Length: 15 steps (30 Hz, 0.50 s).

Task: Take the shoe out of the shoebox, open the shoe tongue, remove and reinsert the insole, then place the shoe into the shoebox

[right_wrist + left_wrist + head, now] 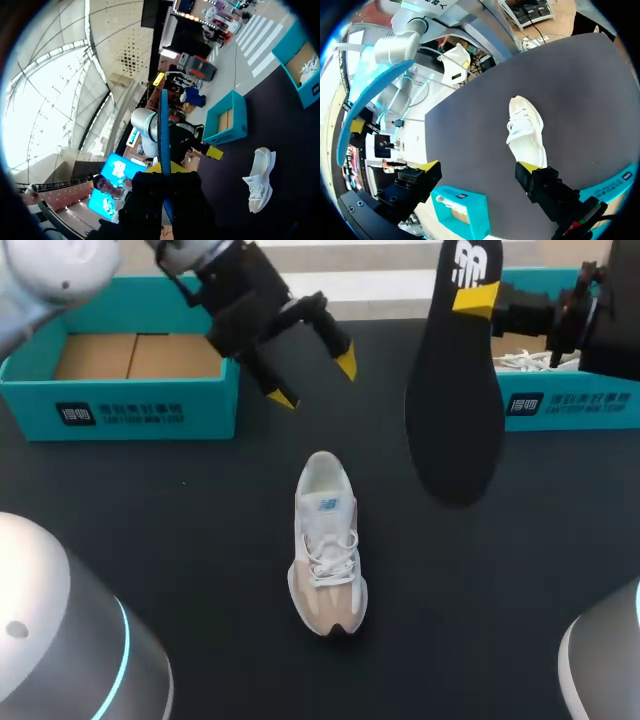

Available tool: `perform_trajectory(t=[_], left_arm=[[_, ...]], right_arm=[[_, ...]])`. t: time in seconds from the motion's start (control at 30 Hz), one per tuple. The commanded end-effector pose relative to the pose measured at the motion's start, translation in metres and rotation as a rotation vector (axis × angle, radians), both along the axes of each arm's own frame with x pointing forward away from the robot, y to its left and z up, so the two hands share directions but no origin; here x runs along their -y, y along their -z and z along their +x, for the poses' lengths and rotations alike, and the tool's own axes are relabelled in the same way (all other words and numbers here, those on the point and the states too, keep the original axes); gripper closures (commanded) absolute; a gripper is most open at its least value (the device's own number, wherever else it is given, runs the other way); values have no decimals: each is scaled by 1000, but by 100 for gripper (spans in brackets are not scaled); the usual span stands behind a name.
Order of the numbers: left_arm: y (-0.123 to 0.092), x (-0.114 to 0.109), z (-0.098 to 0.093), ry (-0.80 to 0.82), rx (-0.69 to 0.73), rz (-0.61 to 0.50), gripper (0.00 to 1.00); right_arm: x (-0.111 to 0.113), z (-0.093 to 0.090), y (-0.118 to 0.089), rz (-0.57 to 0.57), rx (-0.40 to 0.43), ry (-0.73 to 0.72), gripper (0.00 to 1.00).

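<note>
Dark table (200, 570) holds shoe (327, 545) — left pincer (314, 380) wide, right pincer (472, 300) clamps insole (455, 410), top cropped.

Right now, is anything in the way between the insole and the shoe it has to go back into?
Nothing visible is. The insole hangs in the right gripper, up and to the side of the shoe, with only bare table between them. The left gripper is open, back by the left shoebox, not in the path.

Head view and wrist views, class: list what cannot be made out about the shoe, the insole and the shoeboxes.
Shoe interior: every view, too small to tell.
Insole end: head view, cut off by the edge.
Right shoebox contents: head view, mostly hidden by the right gripper and the insole.
</note>
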State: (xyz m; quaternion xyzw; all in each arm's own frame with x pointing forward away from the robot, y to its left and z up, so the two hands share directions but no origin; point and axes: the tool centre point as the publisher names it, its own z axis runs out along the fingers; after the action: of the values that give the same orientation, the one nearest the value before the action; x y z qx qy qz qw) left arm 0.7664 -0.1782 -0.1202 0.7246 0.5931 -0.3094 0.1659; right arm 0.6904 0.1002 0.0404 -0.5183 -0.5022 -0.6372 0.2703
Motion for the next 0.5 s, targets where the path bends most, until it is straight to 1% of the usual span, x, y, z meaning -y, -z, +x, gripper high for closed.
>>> perform_trajectory(t=[0.03,0.2,0.3,0.4,0.5], left_arm=[[3,-6,-8,-71,-6,-233,0],[3,-6,-8,-71,-6,-233,0],[3,-6,-8,-71,-6,-233,0],[3,-6,-8,-71,-6,-233,0],[3,-6,-8,-71,-6,-233,0]], right_arm=[[-7,30,13,16,-32,4,100],[-10,56,29,43,-88,-29,100],[-17,67,40,47,-130,-72,100],[-24,73,51,61,-146,-92,100],[-29,72,60,81,-159,-97,100]])
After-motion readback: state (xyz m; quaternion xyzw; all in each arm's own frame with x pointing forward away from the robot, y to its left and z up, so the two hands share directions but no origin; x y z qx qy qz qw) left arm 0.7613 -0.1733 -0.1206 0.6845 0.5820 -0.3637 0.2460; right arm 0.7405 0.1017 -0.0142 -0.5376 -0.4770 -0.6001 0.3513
